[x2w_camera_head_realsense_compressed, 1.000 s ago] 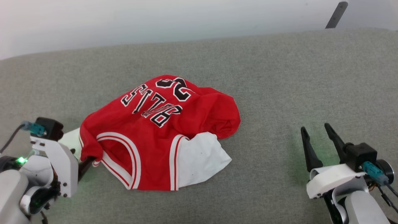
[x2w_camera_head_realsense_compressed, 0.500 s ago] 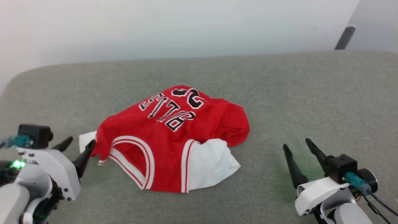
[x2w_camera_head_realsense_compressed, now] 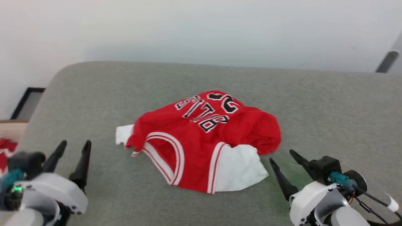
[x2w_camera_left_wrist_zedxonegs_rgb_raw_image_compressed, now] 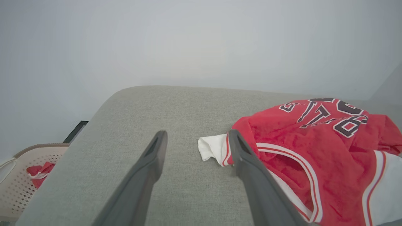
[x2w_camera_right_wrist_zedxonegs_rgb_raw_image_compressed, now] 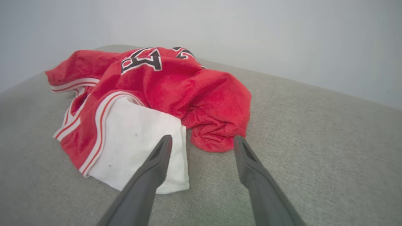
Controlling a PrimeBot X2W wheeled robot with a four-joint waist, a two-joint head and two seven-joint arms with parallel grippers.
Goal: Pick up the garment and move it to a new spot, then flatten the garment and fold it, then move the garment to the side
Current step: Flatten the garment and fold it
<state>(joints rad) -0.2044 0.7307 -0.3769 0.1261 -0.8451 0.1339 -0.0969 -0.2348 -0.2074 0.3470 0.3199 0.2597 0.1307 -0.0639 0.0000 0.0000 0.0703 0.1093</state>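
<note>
Grey fabric desk [x2w_camera_head_realsense_compressed: 329,110]. Left pincer [x2w_camera_head_realsense_compressed: 76,143] is spread, holds nothing, and hovers near the front left, apart from the garment [x2w_camera_head_realsense_compressed: 201,138]. Right pincer [x2w_camera_head_realsense_compressed: 281,156] is also spread and empty, just beside the big white sleeve [x2w_camera_head_realsense_compressed: 241,169].

The garment is a crumpled heap mid-desk. The neckline faces the robot and the red body is bunched toward the far right.

Step looks like flatten, judging by the heap. To do it well:
- Left pincer takes the small white sleeve [x2w_camera_head_realsense_compressed: 121,136], right takes the big one.
- Pinch cloth at the edge, not the desk cover.
- Pull apart low and even so the bunched red hem drags out flat.
- Risk: grabbing two layers keeps the fold in.

Basket [x2w_camera_head_realsense_compressed: 9,131] is off the left edge with red cloth in it. Leave it.

Writing: "BULLS" [x2w_camera_head_realsense_compressed: 204,114] and, farther, "23" [x2w_camera_head_realsense_compressed: 224,102], black with white outline, upside down from the head view and creased. No brand tag readable.
</note>
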